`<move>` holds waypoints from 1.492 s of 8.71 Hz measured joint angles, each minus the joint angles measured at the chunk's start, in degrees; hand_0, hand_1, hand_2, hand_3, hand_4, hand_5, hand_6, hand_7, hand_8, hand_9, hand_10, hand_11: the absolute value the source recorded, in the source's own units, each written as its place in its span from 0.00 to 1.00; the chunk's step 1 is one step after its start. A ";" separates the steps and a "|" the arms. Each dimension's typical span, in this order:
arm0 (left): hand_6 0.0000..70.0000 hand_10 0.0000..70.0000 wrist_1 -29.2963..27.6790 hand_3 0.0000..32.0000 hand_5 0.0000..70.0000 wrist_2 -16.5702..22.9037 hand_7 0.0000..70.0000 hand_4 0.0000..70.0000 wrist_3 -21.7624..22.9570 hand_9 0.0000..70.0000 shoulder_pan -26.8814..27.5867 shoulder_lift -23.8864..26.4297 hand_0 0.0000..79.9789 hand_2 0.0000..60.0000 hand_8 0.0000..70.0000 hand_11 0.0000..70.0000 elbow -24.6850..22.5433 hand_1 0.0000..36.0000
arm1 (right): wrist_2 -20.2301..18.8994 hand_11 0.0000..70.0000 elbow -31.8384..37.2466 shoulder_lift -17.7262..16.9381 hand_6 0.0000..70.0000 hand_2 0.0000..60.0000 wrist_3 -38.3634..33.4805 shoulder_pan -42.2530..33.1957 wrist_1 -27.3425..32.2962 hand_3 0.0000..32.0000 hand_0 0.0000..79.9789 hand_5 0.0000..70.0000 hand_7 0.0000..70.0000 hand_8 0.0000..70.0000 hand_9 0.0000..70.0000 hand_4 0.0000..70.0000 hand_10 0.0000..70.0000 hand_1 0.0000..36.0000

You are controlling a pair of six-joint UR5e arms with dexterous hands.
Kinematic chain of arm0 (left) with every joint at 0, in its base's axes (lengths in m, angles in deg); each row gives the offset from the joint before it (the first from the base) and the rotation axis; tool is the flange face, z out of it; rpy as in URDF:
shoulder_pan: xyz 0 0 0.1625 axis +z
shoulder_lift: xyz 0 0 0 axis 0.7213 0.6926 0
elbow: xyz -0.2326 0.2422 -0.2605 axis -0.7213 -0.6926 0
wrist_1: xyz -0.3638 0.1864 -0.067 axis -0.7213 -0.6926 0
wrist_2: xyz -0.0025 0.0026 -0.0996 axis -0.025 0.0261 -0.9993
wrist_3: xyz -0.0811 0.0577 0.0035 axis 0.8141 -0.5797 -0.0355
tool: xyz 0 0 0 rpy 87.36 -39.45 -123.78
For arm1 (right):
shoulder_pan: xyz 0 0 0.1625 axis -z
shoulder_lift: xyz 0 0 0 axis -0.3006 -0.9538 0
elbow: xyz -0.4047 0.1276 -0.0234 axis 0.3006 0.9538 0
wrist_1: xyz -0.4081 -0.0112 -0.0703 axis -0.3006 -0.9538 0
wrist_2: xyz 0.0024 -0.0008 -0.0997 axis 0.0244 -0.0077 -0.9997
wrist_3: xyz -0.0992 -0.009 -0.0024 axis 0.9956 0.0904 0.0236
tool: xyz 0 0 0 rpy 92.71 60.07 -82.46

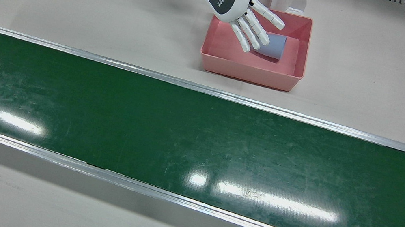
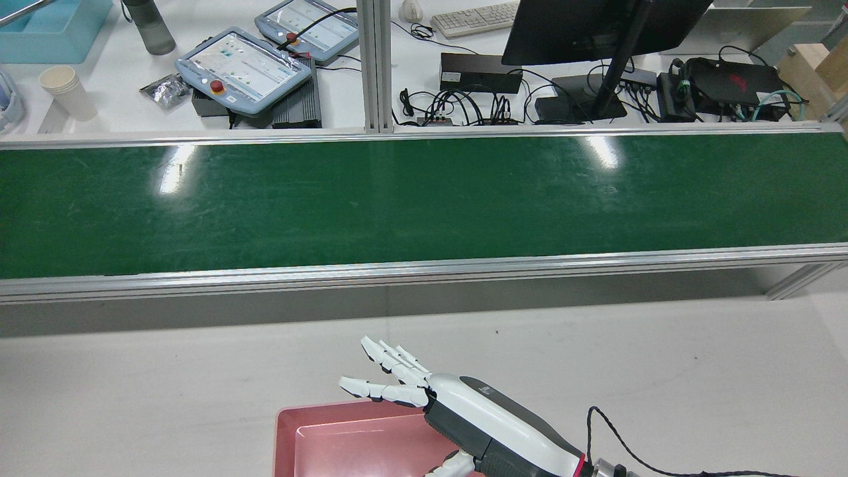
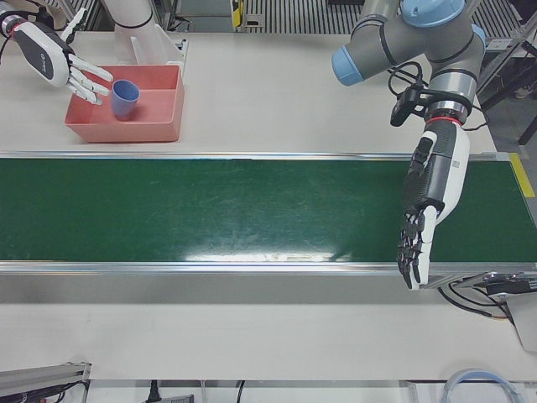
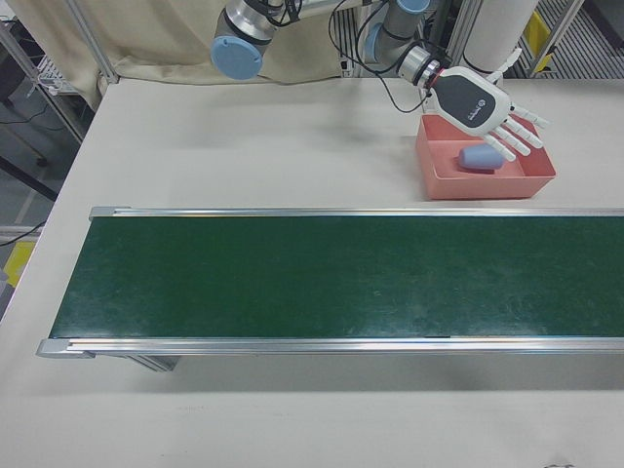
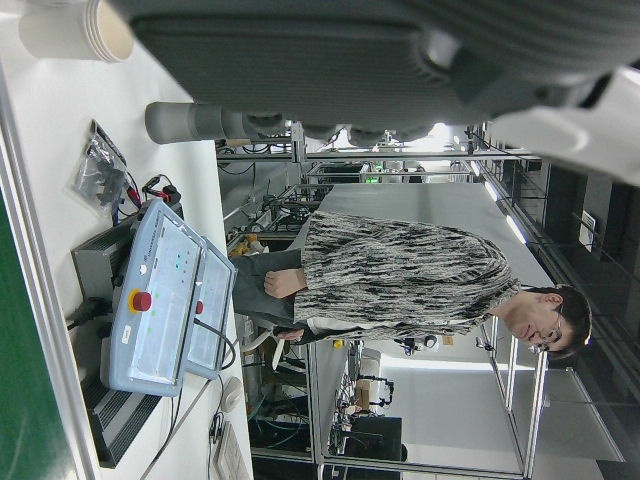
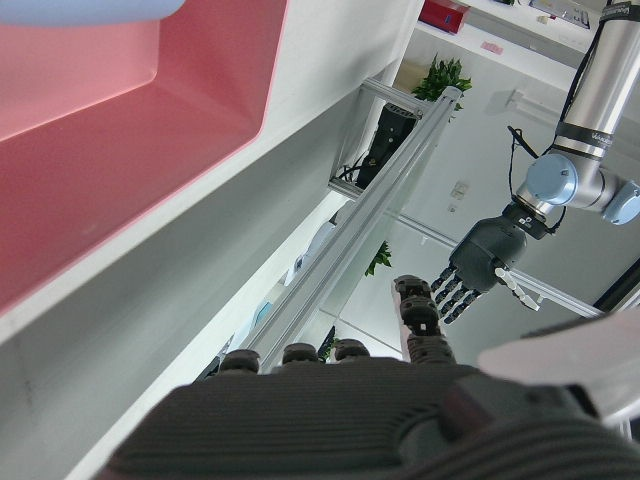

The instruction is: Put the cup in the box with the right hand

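The right hand (image 1: pixel 241 7) hung over the far-left corner of the pink box (image 1: pixel 304 44) as the front view showed it, palm down, fingers (image 1: pixel 256 26) spread and straight, holding nothing. The cup (image 1: pixel 273 46) lay on its side on the box floor, just beyond the fingertips and partly under them; whether a fingertip touched it could not be told. In the right-front view the same hand (image 4: pixel 483 107) was splayed above the box (image 4: pixel 531 180), with the cup (image 4: pixel 478 156) below the fingers. The left-front view showed the cup (image 3: pixel 126 96) with its open mouth facing the camera, beside the fingers of that hand (image 3: pixel 63 63) and inside the box (image 3: pixel 159 126). From the rear, the hand (image 2: pixel 457 404) reached out past the box (image 2: pixel 291 424) edge, and the cup was hidden under it. The right hand view showed the box wall (image 6: pixel 150 150) close below and the worktop (image 6: pixel 180 290) strip next to it.

The left hand (image 3: pixel 428 210) hung well away on the other side, over the green belt (image 3: pixel 210 210), fingers pointing down toward the belt's near rail, loosely extended and grasping nothing. It also appeared far off in the right hand view (image 6: pixel 480 275). Beyond the belt, the left hand view caught a person (image 5: pixel 400 275) standing behind a teach pendant (image 5: pixel 165 300), with a stack of paper cups (image 5: pixel 70 30) to one side.
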 measured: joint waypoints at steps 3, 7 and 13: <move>0.00 0.00 0.00 0.00 0.00 0.00 0.00 0.00 0.00 0.00 0.01 0.00 0.00 0.00 0.00 0.00 0.00 0.00 | -0.46 0.00 -10.59 -6.82 0.00 0.00 -3.48 -11.51 -0.64 0.00 0.08 0.00 0.00 0.00 0.03 0.00 0.00 0.00; 0.00 0.00 0.00 0.00 0.00 0.00 0.00 0.00 0.00 0.00 0.02 0.00 0.00 0.00 0.00 0.00 0.00 0.00 | -11.07 0.00 -4.84 -19.00 0.00 0.00 -27.20 -37.27 -4.20 0.00 0.09 0.00 0.00 0.04 0.09 0.00 0.00 0.00; 0.00 0.00 0.03 0.00 0.00 0.00 0.00 0.00 0.00 0.00 -0.04 0.00 0.00 0.00 0.00 0.00 -0.09 0.00 | -35.26 0.00 21.65 -22.06 0.04 0.00 -41.91 -74.55 13.17 0.00 0.00 0.00 0.12 0.08 0.15 0.00 0.00 0.00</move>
